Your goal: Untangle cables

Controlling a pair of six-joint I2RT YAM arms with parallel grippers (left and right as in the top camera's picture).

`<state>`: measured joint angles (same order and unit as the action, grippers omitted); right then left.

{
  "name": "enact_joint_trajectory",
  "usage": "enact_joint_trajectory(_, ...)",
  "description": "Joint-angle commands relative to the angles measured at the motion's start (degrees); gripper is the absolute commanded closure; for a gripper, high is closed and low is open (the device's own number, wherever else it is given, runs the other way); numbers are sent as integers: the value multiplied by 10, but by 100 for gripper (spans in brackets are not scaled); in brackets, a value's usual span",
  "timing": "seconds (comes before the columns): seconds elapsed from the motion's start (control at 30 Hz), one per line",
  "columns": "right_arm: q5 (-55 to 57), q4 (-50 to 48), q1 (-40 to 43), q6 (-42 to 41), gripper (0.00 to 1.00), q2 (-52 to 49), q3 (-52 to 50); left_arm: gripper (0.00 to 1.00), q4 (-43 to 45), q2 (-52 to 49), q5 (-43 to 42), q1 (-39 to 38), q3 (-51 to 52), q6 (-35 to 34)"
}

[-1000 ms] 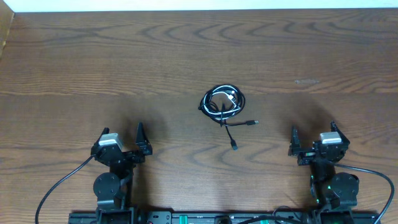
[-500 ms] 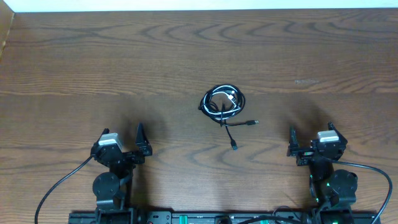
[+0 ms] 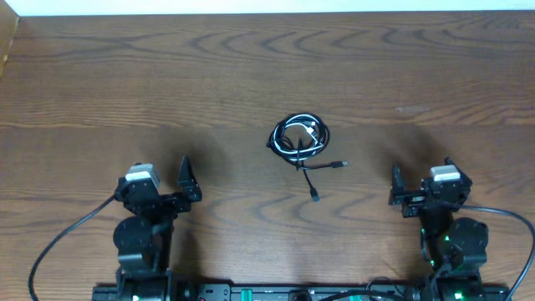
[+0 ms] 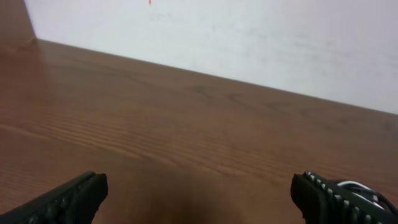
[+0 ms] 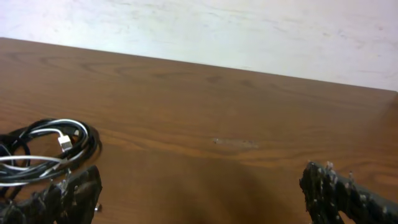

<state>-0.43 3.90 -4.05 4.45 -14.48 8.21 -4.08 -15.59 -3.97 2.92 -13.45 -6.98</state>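
From the overhead view I see the cables [image 3: 299, 136] lying as one small coiled bundle just right of the centre of the frame, flat on the brown wooden table [image 3: 167, 75]; the coil is mostly black cord with a white cord looped through it; two thin black tails leave its lower edge, one running right to a small plug [image 3: 342, 164], the other dropping toward the bottom of the frame to a second plug [image 3: 315, 198].

The left gripper [image 3: 163, 173] sits in the lower left of the overhead frame, its fingers spread wide with nothing between them; the right gripper [image 3: 422, 171] sits in the lower right, likewise wide apart and holding nothing; both are well apart from the bundle, which lies between them and higher in the frame.

In my left wrist view the left gripper [image 4: 199, 186] shows only bare wood between its fingertips, with a white wall [image 4: 249, 37] beyond the table's far edge; a sliver of cord shows behind the finger at the lower right.

In my right wrist view the right gripper [image 5: 200, 180] frames bare wood too; the cables [image 5: 43, 149] lie at the left edge, just above the left-hand finger [image 5: 68, 196]; whether that finger touches them I cannot tell.
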Motion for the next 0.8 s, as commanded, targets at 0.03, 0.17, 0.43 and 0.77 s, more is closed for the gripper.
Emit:
enact_joint_trajectory(0.03,-7,0,-1,6,1,-56,52,0,2,-74,-35,2,-56,20)
enact_joint_trajectory(0.17,-15,0,-1,6,1,-110,89,0,-4,-136,-47,2,-92,21)
enact_joint_trajectory(0.43,-35,16,-1,6,1,-203,159,0,-69,-229,-48,2,-179,21)
enact_joint_trajectory(0.77,-78,87,-1,6,1,-326,287,0,-192,-345,-106,2,-329,46)
